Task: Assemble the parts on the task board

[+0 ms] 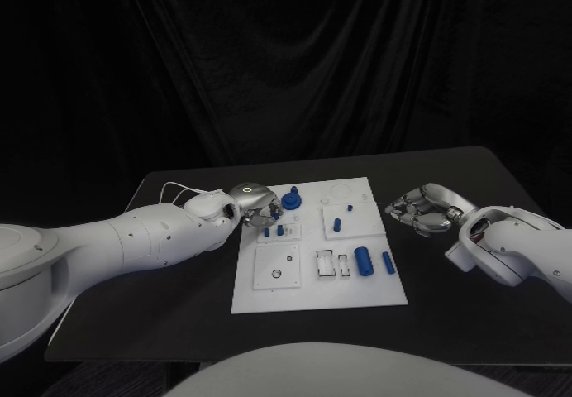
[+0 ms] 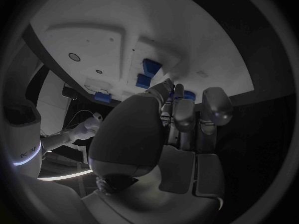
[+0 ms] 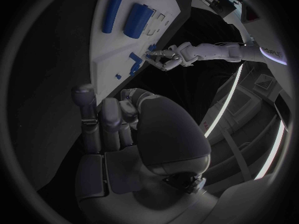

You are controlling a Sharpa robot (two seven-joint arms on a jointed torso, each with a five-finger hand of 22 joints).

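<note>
The white task board [image 1: 320, 285] lies mid-table. My left hand [image 1: 254, 203] hovers over its far left corner, fingers curled together beside a round blue part [image 1: 293, 199]. The left wrist view shows this hand [image 2: 162, 134] with blue showing just past its fingertips [image 2: 182, 100]; I cannot tell if anything is pinched. Two small blue pegs [image 1: 274, 232] stand just below the hand. A thick blue cylinder [image 1: 364, 260] and a slim blue rod [image 1: 388, 263] lie on the board's right side. My right hand [image 1: 423, 207] hangs over the black table right of the board, fingers curled in, holding nothing.
A small blue piece [image 1: 337, 223] sits mid-board, and rectangular recesses [image 1: 326, 263] lie beside the cylinder. In the right wrist view, past my right hand [image 3: 143, 134], the board [image 3: 109, 50] carries the cylinder [image 3: 138, 20] and rod [image 3: 112, 14], with my left hand [image 3: 167, 57] beyond.
</note>
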